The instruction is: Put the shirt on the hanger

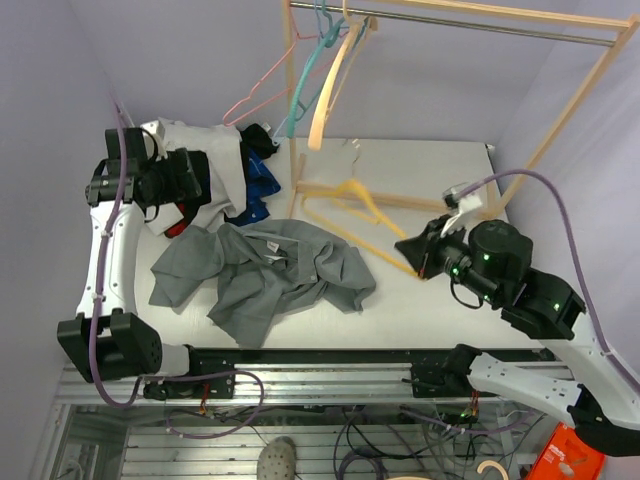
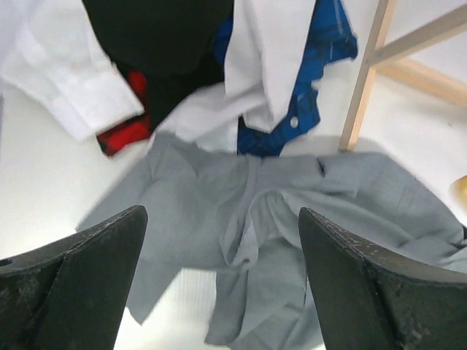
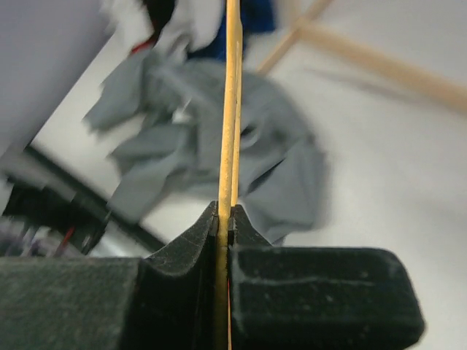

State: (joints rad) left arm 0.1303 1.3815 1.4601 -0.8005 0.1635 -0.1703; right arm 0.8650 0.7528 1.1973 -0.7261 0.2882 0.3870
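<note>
Progress: early | shirt (image 1: 265,275) crumpled on worktop (image 1: 430,170), not yet on hanger (image 3: 228,109) | hanger right of shirt, clamped in right gripper (image 3: 225,215) | left gripper (image 2: 219,219) spread apart, empty, over shirt's far edge | remaining: thread both shoulders.

Our tally of hangers and shirts
We count several: yellow hanger (image 1: 362,200), pink hanger (image 1: 270,73), teal hanger (image 1: 303,85), blue hanger, cream hangers (image 1: 325,105); one grey shirt (image 1: 265,270).

From high above the near edge we look down on the whole table (image 1: 440,170). Our left wrist view sits close above the shirt (image 2: 241,219); our right wrist view sights along the hanger (image 3: 232,109) toward that same shirt.
</note>
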